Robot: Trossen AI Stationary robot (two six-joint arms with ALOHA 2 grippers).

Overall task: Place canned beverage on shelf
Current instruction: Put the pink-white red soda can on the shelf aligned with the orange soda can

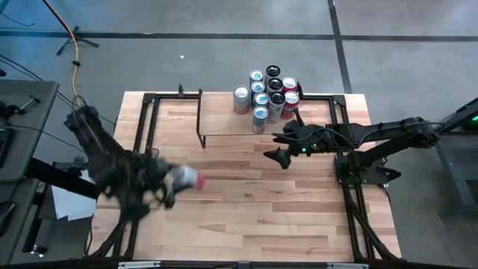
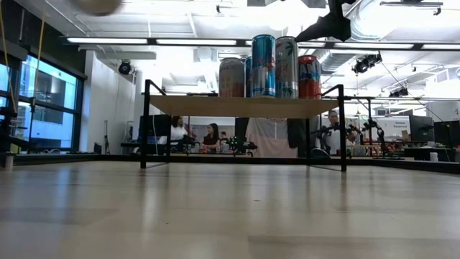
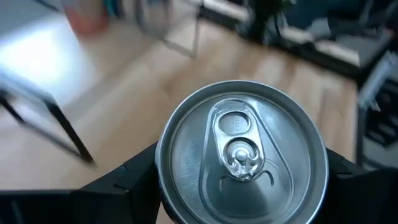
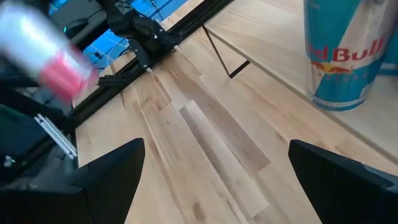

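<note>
High view: a cluster of cans [image 1: 269,93] crowds the right end of the shelf [image 1: 224,119], my right gripper [image 1: 278,146] waiting spread just before it. My left gripper [image 1: 168,183] clamps the canned beverage [image 1: 187,178] over the tabletop [image 1: 246,209], well left of the shelf.

Shelf [image 1: 224,123] on table [image 1: 246,217], cans [image 1: 267,93] atop

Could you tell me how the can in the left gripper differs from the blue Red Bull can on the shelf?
The held can is silver with a pink end; the Red Bull can is blue and silver. The held can lies tilted sideways between the left gripper fingers, above the table's left side; the Red Bull can stands upright on the shelf among other cans. Both are slim beverage cans.
</note>
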